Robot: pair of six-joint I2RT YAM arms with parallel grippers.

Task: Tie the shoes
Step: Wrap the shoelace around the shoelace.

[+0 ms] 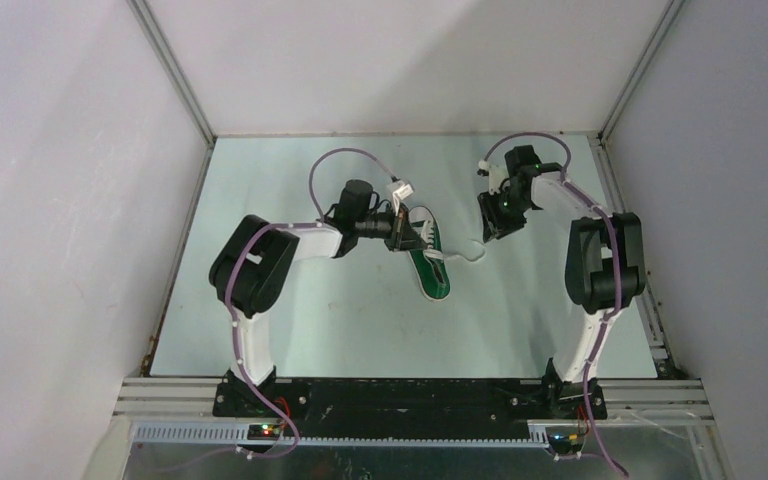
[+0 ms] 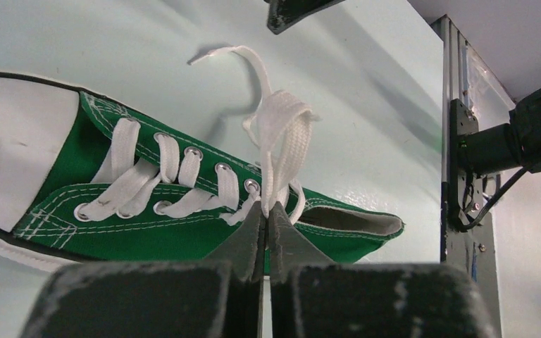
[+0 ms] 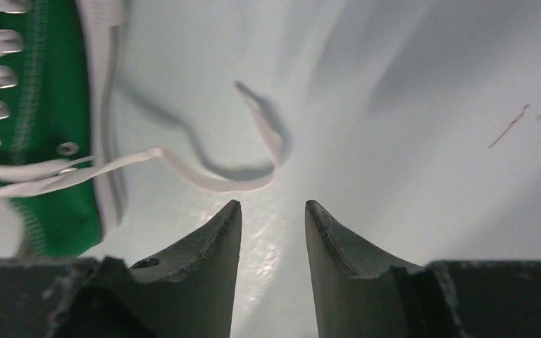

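Left fingers (image 2: 265,215) pressed together, pinching the white lace loop (image 2: 282,116) upright over the green sneaker (image 1: 428,262) mid counter (image 1: 300,330) toward its far edge, likely to hold it taut, while right fingers (image 3: 273,211) hang spread above the loose lace end (image 3: 253,179).

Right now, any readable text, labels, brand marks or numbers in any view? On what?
None readable.
The green sneaker: no brand or label visible in any view.
The table: no markings.
The small boards by the arm bases: too small to read.
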